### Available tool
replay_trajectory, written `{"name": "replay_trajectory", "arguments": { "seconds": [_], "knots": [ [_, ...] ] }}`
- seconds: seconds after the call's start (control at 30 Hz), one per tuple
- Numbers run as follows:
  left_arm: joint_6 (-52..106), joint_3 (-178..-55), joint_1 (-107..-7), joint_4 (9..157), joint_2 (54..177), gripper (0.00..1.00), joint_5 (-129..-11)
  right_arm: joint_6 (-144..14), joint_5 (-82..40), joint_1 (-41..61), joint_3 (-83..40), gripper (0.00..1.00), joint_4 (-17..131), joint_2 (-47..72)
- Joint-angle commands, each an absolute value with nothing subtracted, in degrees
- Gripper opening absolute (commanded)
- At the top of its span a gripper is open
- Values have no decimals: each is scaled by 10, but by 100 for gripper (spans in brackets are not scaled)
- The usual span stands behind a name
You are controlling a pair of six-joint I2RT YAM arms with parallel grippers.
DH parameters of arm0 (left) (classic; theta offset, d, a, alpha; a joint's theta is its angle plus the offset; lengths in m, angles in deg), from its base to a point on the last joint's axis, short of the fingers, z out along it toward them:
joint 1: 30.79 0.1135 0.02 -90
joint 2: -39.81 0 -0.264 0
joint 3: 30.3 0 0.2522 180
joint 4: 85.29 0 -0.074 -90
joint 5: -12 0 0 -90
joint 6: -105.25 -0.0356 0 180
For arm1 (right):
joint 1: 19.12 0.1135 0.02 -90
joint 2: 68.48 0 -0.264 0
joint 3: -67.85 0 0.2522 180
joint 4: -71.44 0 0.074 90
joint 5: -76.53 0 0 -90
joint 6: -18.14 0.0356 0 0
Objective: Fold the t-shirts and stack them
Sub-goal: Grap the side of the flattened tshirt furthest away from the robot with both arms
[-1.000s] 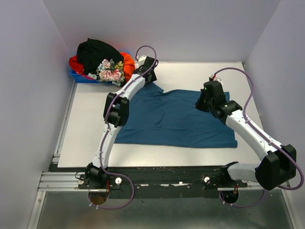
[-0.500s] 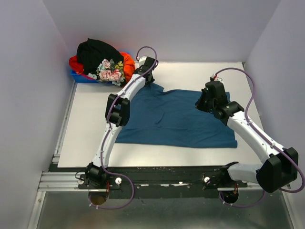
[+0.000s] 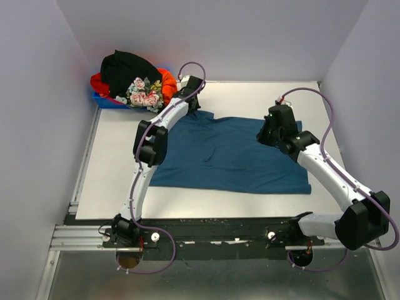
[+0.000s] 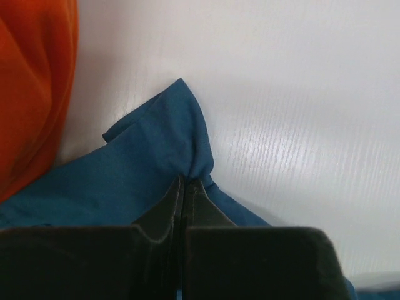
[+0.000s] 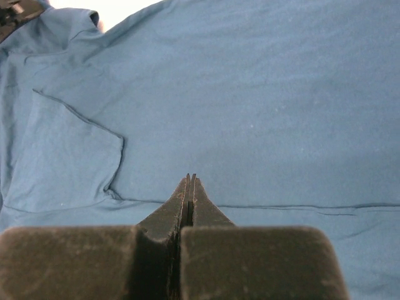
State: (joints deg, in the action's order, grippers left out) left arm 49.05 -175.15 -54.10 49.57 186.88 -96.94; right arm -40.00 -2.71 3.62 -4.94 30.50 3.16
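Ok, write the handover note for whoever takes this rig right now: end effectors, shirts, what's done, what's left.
Left end effector: shut, pinching the blue shirt at its far left corner.
Right end effector: shut, tips above that shirt, not touching it.
Blue shirt lies spread on the table.
Black shirt, orange shirt and flowered shirt are heaped in the bin, far left.
Done: nothing folded or stacked.
Left: fold each, stack them.
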Motion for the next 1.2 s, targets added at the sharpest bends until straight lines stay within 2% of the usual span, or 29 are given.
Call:
{"name": "replay_trajectory", "arguments": {
  "seconds": [0.0, 0.1, 0.13, 0.2, 0.43, 0.57, 0.77, 1.07, 1.17],
  "knots": [
    [455, -1714, -548, 524, 1801, 2, -997, -394, -6, 22, -95, 1, 251, 76],
    [445, -1681, -555, 543, 1774, 2, -1010, -377, -13, 0, -121, 1, 231, 104],
    [446, -1671, -557, 547, 1766, 2, -1022, -364, -9, -8, -126, 16, 224, 111],
    [441, -1656, -560, 555, 1754, 2, -1036, -352, -20, -34, -128, 25, 227, 119],
    [434, -1627, -569, 566, 1731, 0, -1049, -352, -42, -137, -172, 22, 224, 183],
    [431, -1612, -571, 576, 1723, 0, -1050, -352, -10, -176, -210, 22, 217, 236],
    [415, -1610, -571, 579, 1720, 0, -1058, -358, -27, -247, -266, 22, 221, 332],
    [413, -1600, -571, 592, 1717, 0, -1045, -361, -13, -274, -424, 23, 182, 492],
    [416, -1595, -571, 598, 1716, 0, -1039, -370, -6, -276, -496, 30, 157, 545]
  ]
}}
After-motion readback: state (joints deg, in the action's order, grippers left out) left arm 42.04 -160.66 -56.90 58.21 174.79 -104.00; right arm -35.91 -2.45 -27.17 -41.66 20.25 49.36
